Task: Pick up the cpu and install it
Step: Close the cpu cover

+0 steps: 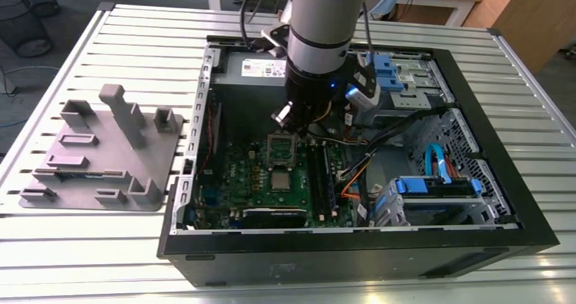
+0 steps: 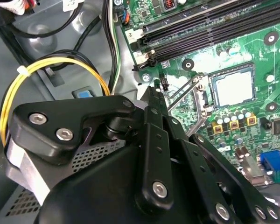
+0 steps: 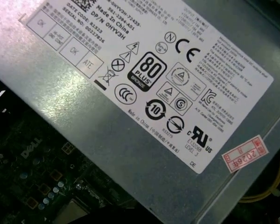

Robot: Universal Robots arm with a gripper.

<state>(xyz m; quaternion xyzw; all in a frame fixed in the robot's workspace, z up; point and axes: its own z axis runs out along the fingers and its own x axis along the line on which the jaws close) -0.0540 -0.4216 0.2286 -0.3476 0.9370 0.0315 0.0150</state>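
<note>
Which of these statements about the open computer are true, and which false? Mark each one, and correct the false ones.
1. The cpu lies in the socket on the motherboard. True.
2. The tray stands inside the case. False: it rests on the table, outside the case, on the exterior view's left.
3. The frame is shut over the cpu. False: it is swung open, and the cpu's top is bare.
4. The arm hangs over the open case. True.
</note>
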